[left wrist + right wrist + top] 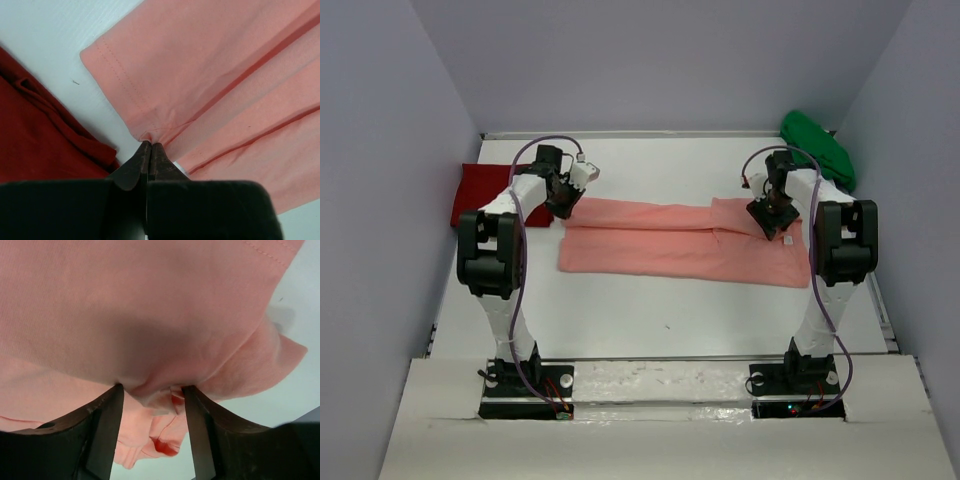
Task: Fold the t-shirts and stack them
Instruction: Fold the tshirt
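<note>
The salmon-pink soft cloth t-shirt (680, 240) lies mid-way across the white desk (650, 320), folded into a band whose long axis runs left to right. It looks light, limp and easily rumpled, so it is best gripped at hems and corners. The left fingers (136, 167) pinch its hem corner. The right fingers (106, 425) stand spread, straddling bunched cloth at the opposite end.

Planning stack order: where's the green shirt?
Top view: the green t-shirt lies bunched in the far right corner, beyond the right arm and the salmon-pink t-shirt.

White table (650, 320) bearing salmon-pink cloth shirt (660, 250) at centre, deep red cloth shirt (480, 195) at ten o'clock, bright green cloth shirt (817, 145) at two o'clock.
</note>
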Available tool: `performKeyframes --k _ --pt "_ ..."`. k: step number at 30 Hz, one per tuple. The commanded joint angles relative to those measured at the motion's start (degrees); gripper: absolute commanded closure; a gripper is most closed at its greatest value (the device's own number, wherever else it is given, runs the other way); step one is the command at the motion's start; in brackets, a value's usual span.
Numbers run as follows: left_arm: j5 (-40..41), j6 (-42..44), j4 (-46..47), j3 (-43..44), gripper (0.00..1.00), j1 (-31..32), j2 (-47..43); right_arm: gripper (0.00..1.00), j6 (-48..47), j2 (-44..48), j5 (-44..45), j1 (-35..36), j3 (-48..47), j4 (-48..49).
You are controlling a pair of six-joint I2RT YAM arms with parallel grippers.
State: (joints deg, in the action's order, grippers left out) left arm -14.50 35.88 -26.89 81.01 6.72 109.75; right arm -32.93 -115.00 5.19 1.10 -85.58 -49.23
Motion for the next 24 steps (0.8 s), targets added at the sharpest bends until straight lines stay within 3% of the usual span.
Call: performKeyframes --k 1,7,11,13,19,21,24 --pt "2.37 -0.37 -1.93 -0.68 0.91 0.66 -0.42 0.41 -0.12 2.41 0.17 -0.49 -0.90 -3.06" --pt "3.08 -0.46 -2.37 -3.84 0.83 1.19 -4.19 0.32 -1.00 9.25 0.52 -0.49 1.72 -4.12" --pt "3.95 -0.28 -3.60 -5.42 0.73 1.36 -7.88 0.27 -1.35 13.74 1.57 -0.49 2.44 -4.38" --pt "4.31 -0.54 -3.87 -6.39 0.70 1.36 -9.46 0.19 -1.26 15.50 1.66 -0.49 2.44 -4.47" --pt "6.24 -0.63 -5.80 -8.24 0.39 1.28 -17.02 0.05 -0.82 19.99 0.87 -0.49 1.47 -5.26" --pt "7.82 -0.63 -6.24 -8.59 0.01 1.28 -19.31 0.05 -1.00 20.52 0.87 -0.49 1.21 -5.17" --pt "9.40 -1.33 -6.07 -9.20 0.01 1.36 -22.38 0.05 -0.56 20.61 1.83 -0.49 0.51 -2.72"
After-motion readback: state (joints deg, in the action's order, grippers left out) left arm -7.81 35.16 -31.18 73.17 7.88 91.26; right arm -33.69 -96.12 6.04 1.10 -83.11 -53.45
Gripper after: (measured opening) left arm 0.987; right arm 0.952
